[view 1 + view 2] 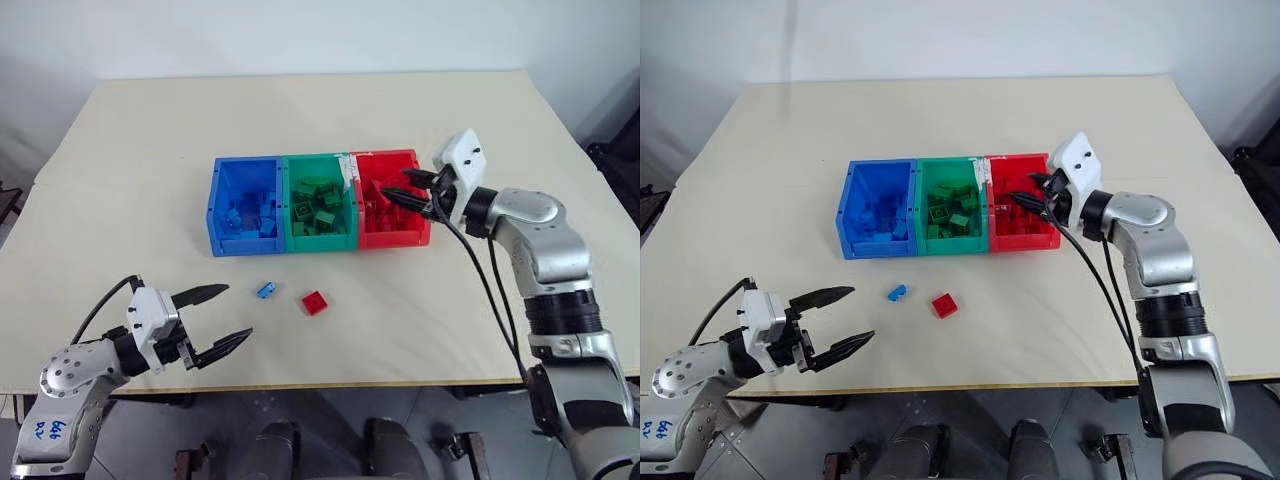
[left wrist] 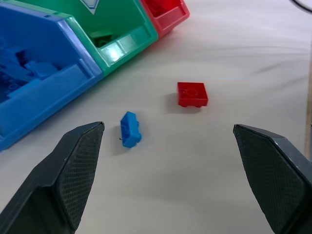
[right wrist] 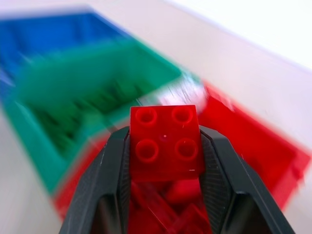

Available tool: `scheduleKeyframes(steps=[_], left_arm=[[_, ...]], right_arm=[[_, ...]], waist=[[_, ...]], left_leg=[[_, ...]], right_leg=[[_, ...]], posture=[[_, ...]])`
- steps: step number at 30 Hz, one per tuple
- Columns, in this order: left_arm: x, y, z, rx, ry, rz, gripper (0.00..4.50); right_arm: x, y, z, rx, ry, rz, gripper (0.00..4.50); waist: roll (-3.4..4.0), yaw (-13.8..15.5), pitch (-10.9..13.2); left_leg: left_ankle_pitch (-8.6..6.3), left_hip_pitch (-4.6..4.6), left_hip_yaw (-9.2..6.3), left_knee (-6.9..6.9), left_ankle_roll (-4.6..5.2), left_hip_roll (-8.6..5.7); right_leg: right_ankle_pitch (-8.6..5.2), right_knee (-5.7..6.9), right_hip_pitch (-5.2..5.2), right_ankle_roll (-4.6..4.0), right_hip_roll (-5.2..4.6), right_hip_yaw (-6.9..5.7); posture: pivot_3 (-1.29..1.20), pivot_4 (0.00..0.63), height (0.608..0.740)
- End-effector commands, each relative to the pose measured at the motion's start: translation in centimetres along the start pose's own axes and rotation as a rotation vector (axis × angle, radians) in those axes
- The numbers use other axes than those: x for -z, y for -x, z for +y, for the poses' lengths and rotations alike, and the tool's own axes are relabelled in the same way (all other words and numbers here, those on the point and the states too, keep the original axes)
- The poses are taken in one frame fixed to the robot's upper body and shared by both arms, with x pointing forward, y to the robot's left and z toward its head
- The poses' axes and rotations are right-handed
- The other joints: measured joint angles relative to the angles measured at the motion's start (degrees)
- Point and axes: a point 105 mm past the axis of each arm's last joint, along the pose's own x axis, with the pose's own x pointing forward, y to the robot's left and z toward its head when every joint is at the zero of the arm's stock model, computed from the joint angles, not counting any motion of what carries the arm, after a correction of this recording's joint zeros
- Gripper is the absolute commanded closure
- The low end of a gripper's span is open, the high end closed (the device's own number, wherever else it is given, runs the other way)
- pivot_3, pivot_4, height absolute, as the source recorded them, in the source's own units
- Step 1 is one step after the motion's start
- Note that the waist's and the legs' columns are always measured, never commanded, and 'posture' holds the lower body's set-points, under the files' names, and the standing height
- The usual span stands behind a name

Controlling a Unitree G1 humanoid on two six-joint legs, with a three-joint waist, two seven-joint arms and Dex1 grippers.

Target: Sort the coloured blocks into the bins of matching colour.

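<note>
Bins (image 1: 318, 203) sit joined in a row mid-counter (image 1: 150, 150), blue, green, red from the robot's left, each holding blocks of its own colour. Right pincer (image 3: 164, 146) is clamped on a red 4-stud block (image 3: 165, 142) (studs facing the wrist camera) and hovers over the red bin (image 1: 392, 200). Left pincer (image 1: 228, 316) is spread wide with nothing in it, low near the counter's front edge. Just ahead of it, 2 loose blocks lie on the counter: a small blue one (image 1: 265, 290) and a red one (image 1: 315, 302), near each other but apart.
</note>
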Motion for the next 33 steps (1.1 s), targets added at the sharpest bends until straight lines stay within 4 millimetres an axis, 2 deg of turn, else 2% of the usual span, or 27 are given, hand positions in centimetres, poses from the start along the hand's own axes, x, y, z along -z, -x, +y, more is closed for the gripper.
scheduleKeyframes(steps=[1,6,7,11,12,15,17,20,22,24,27,33], left_arm=[[-0.6,0.0,0.2,-0.013,-0.025,-0.018,0.0],[-0.6,-0.1,0.4,-0.017,-0.031,-0.012,0.0],[-0.6,-0.1,0.4,-0.015,-0.032,-0.012,0.0],[-0.5,-0.9,0.2,0.029,-0.036,0.001,0.0],[-0.6,-1.4,0.1,0.05,-0.041,-0.001,0.0],[-0.7,-2.6,-0.4,0.129,-0.047,-0.001,0.0],[-0.6,-3.2,-0.4,0.155,-0.043,0.001,0.0],[-0.5,-3.9,-0.2,0.186,-0.044,0.009,0.0],[-0.5,-4.1,-0.1,0.202,-0.059,0.008,0.0],[-0.6,-4.2,0.1,0.208,-0.074,0.005,0.0],[-0.5,-4.0,0.5,0.201,-0.081,0.002,0.0],[-1.1,-2.3,1.3,0.124,-0.095,-0.025,0.0]], right_arm=[[-1.2,-0.7,-0.3,-0.005,0.049,-0.052,2.01],[-1.2,-0.5,-0.4,-0.007,0.07,-0.069,0.26],[-1.2,-0.2,-0.3,-0.007,0.081,-0.073,0.04],[-1.4,2.6,1.4,-0.097,0.11,-0.144,0.04],[-0.9,4.1,2.4,-0.146,0.116,-0.152,0.04],[1.6,8.6,4.8,-0.248,0.147,-0.091,0.04],[3.1,10.7,5.6,-0.275,0.154,-0.043,0.04],[6.4,13.9,6.1,-0.288,0.174,0.09,0.04],[7.5,14.9,6.2,-0.291,0.175,0.131,0.04],[7.7,14.8,6.2,-0.286,0.173,0.126,0.04],[7.1,13.5,6.7,-0.305,0.165,0.084,0.04],[4.6,7.8,9.7,-0.501,0.135,-0.01,0.04]], waist=[[0.0,-0.1,0.0],[0.0,-0.64,0.0],[0.0,-0.75,0.0],[0.0,-0.06,0.0],[0.0,0.12,0.0],[0.01,1.33,0.0],[0.01,1.49,0.0],[0.01,1.26,0.0],[0.01,0.9,0.0],[0.01,0.17,0.0],[0.01,-0.14,-0.01],[0.01,-0.2,0.0]], left_leg=[[0.0,-0.01,0.0,-0.01,0.0,0.01],[0.0,-0.02,-0.01,-0.01,0.0,0.02],[0.0,-0.02,-0.01,-0.01,0.0,0.02],[0.0,-0.05,-0.1,0.0,0.0,-0.01],[-0.01,-0.06,-0.13,0.0,0.02,-0.01],[-0.04,-0.11,-0.25,0.04,0.07,-0.07],[-0.08,-0.11,-0.17,0.06,0.13,-0.18],[-0.08,-0.06,0.01,0.11,0.14,-0.35],[-0.07,0.02,0.1,0.11,0.13,-0.32],[-0.06,0.1,0.2,0.11,0.1,-0.27],[-0.03,0.14,0.27,0.13,0.07,-0.17],[-0.02,0.13,0.25,0.15,0.05,0.15]], right_leg=[[0.0,0.02,-0.01,0.0,0.0,0.0],[0.0,0.11,-0.02,0.0,0.01,-0.02],[0.0,0.11,-0.02,0.0,0.01,-0.02],[0.0,0.11,0.0,0.0,0.0,-0.07],[0.0,0.08,0.02,0.0,0.0,-0.09],[0.01,0.04,0.07,0.01,-0.02,-0.18],[0.02,0.0,0.12,0.03,-0.05,-0.15],[0.05,-0.12,0.12,0.09,-0.09,-0.13],[0.04,-0.14,0.13,0.09,-0.08,-0.11],[0.04,-0.1,0.14,0.09,-0.06,-0.08],[0.05,-0.05,0.12,0.09,-0.02,-0.03],[0.05,-0.07,0.09,0.08,0.02,-0.02]], posture=[[0.0,0.15,0.74],[0.0,0.15,0.74],[0.0,0.15,0.74],[0.0,0.15,0.74],[0.0,0.15,0.74],[0.0,0.15,0.74],[0.0,0.15,0.74],[0.0,0.15,0.74],[0.0,0.15,0.74],[0.0,0.15,0.74],[0.0,0.15,0.74],[0.0,0.15,0.74]])
